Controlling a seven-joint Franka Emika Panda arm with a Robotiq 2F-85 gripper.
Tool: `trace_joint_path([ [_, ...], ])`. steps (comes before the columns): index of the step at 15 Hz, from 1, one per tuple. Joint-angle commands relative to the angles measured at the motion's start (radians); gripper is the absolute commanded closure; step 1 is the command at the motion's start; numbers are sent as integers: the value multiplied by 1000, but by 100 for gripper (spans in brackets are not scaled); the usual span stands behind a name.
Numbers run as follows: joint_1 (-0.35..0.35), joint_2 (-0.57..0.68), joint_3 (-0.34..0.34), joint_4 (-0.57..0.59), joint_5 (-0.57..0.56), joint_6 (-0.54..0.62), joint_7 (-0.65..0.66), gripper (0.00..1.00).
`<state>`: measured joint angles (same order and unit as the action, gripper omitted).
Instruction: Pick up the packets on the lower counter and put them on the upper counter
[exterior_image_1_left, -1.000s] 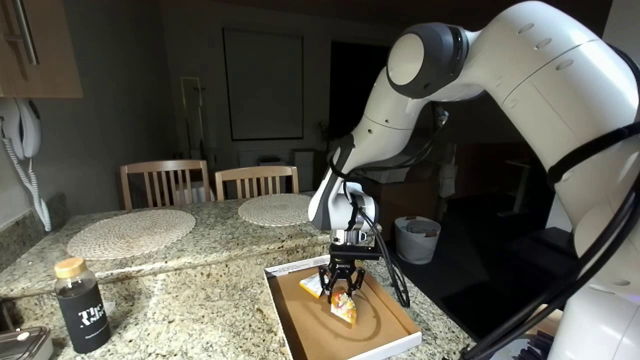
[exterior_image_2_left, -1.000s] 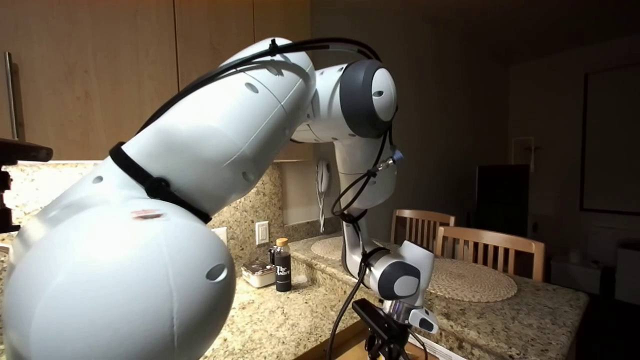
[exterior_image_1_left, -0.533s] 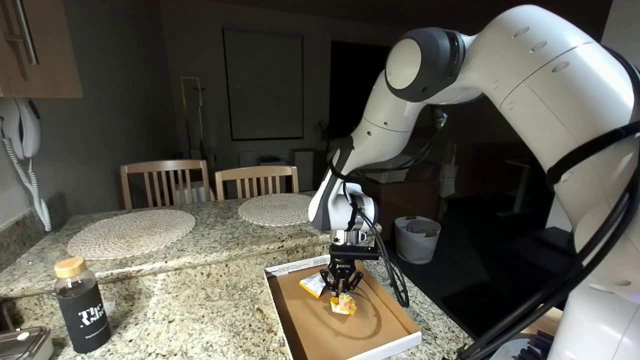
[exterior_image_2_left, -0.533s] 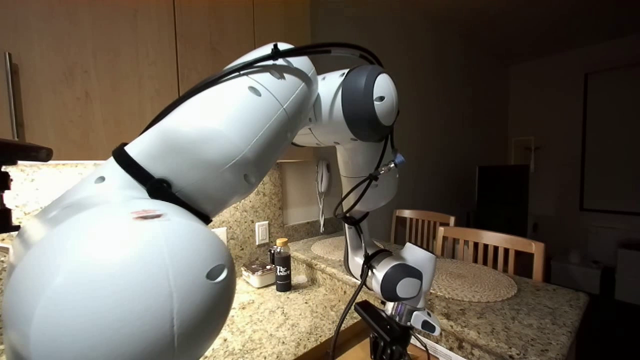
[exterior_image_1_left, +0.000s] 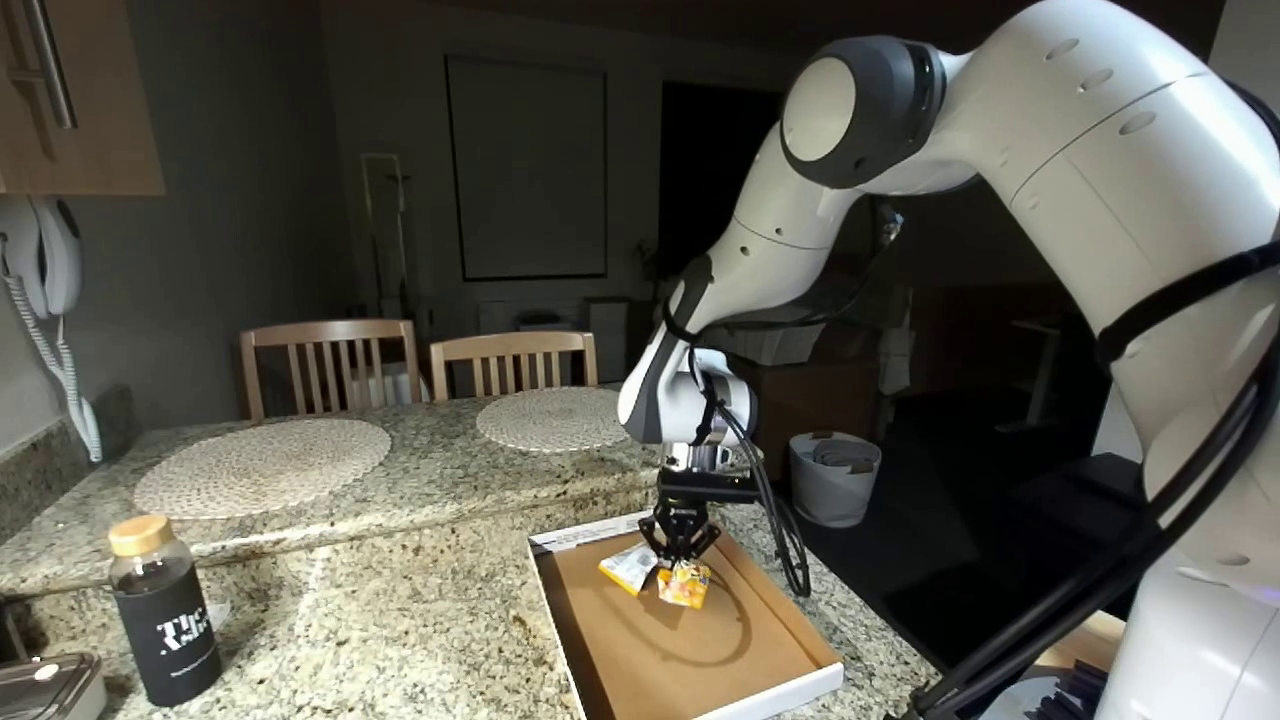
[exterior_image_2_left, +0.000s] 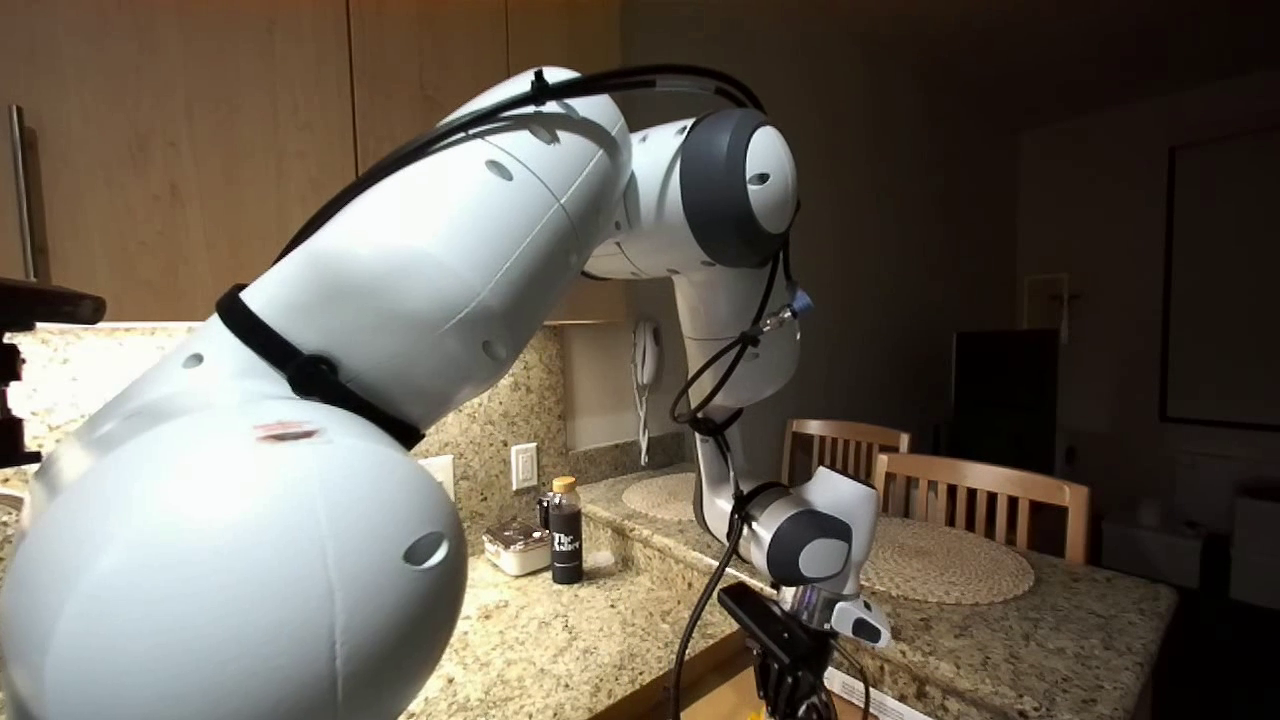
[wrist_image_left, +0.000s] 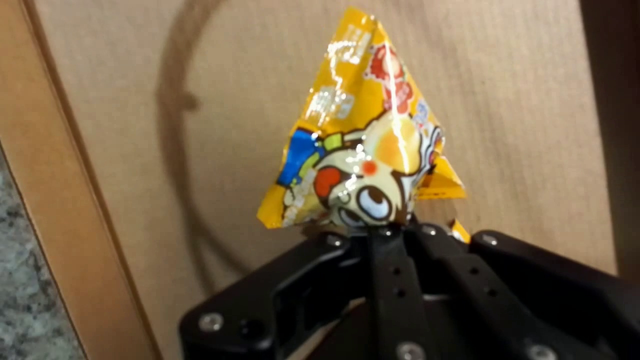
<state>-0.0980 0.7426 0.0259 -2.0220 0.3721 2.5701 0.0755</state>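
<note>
The gripper (exterior_image_1_left: 682, 560) has its jaws drawn nearly together and clamped on a shiny yellow-orange packet (wrist_image_left: 360, 135). In the wrist view the fingertips (wrist_image_left: 387, 242) meet the packet at its broad end, right by the eyes of a printed cartoon face, and the rest of the wrapper sticks out past them. In an exterior view this packet shows just below the fingertips, over the tan tray (exterior_image_1_left: 640, 665) on the lower table (exterior_image_1_left: 420, 640); whether its bottom edge clears the tray floor or brushes it is hard to say from that angle. The packet is roughly triangular. Seen from the wrist, its narrow tip points away from the gripper, toward the top of the view, and its long axis runs from the fingertips to that tip, almost straight up. The second packet (exterior_image_1_left: 630, 568) lies in the tray just beside the gripper, whitish face up, its orange edge turned to the lower left in an exterior view. Behind the tray rises the upper table (exterior_image_1_left: 440, 480), with round pale placemats (exterior_image_1_left: 265, 465) on it.
</note>
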Motion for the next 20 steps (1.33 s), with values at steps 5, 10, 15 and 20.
trace_joint_path([
  [5, -43, -188, 99, -81, 52, 267, -28, 95],
  [10, -15, -221, 96, -37, 36, 470, 39, 98],
  [15, 110, -202, -69, 24, 3, 677, 179, 98],
  [20, 366, -150, -391, 82, 59, 693, 271, 70],
])
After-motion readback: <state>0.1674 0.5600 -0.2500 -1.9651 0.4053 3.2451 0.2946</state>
